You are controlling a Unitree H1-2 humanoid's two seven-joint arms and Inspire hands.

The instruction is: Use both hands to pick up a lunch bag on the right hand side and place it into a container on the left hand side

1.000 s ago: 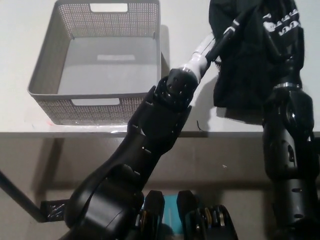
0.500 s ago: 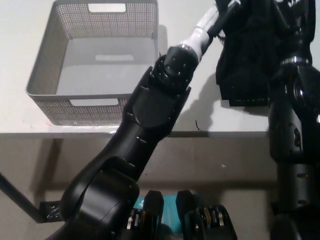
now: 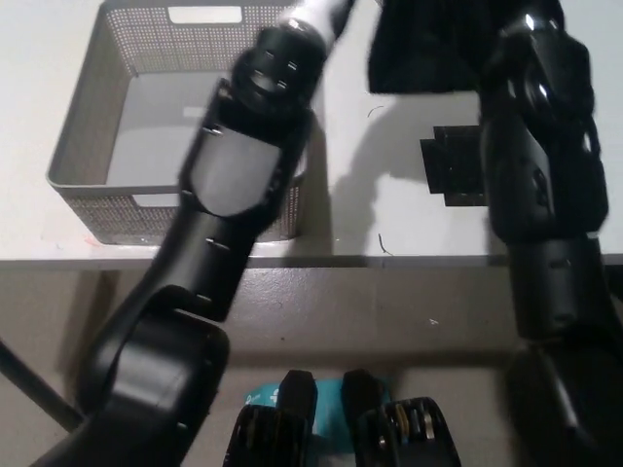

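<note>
The black lunch bag (image 3: 428, 44) hangs lifted at the top edge, just right of the grey mesh container (image 3: 73, 146) on the table (image 3: 389, 224), carried between both arms for balance; neither robot hand shows, so their grip cannot be told

**Grey mesh, black fabric, pale worktop**

The container (image 3: 92, 156) shows light grey, its walls dotted all over with fine perforations and its floor a plain smooth grey. The lunch bag (image 3: 428, 49) reads solid black. A flat black patch (image 3: 453, 170) lies on the off-white worktop (image 3: 389, 224). The left arm's forearm is glossy black, with a white wrist section at the top edge.
</note>
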